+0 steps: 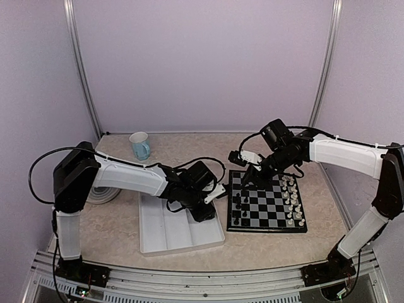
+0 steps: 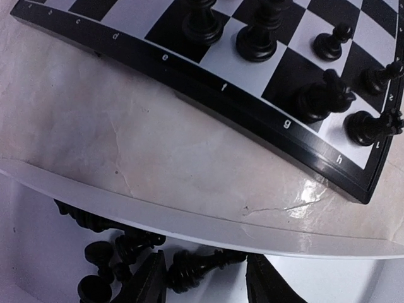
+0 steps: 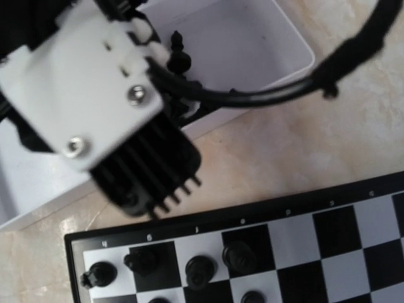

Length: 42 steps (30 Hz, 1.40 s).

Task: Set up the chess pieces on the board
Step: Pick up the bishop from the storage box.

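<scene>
The board (image 1: 265, 230) lies at the right of the table, with black chess pieces (image 1: 238, 205) along its left side and white ones (image 1: 292, 202) along its right. My left gripper (image 1: 205, 211) reaches down into the white tray (image 1: 164, 237). In the left wrist view its jaws (image 2: 205, 284) stand apart around a black piece (image 2: 199, 265) lying on its side, with a gap at the right finger. More black pieces (image 2: 101, 252) are heaped to the left of it. My right gripper (image 1: 247, 177) hovers over the board's far left corner; its fingers are hidden in its own wrist view.
A blue mug (image 1: 140, 145) stands at the back left. The tray's raised rim (image 2: 189, 218) runs between my left gripper and the board's edge (image 2: 189, 76). The left arm's wrist block (image 3: 95, 82) sits close in front of the right wrist camera, above the board (image 3: 297, 208).
</scene>
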Tool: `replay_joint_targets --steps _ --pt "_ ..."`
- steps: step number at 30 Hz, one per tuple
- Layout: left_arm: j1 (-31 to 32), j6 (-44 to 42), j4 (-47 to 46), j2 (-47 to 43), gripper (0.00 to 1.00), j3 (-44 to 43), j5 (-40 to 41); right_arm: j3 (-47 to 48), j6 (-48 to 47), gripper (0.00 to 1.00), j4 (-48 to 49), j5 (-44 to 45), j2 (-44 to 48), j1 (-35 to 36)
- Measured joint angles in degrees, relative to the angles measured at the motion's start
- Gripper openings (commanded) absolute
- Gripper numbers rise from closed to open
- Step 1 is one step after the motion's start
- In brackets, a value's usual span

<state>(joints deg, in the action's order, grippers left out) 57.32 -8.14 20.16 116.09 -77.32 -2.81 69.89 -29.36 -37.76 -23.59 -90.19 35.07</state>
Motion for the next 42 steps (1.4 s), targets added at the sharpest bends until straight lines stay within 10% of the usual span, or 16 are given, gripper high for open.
replay_joint_targets --steps 9,26,42 --pt "0.74 -0.94 0.87 0.92 0.43 0.72 1.36 -0.76 0.00 0.30 0.00 -0.31 0.02 0.00" --pt "1.60 1.73 -0.24 -0.35 0.04 2.95 1.77 -0.74 0.00 0.27 -0.02 -1.05 0.02 0.00" --pt "-2.82 16.90 -20.52 -19.52 0.10 24.02 -8.22 3.98 8.11 0.42 1.11 -19.47 -5.49 0.00"
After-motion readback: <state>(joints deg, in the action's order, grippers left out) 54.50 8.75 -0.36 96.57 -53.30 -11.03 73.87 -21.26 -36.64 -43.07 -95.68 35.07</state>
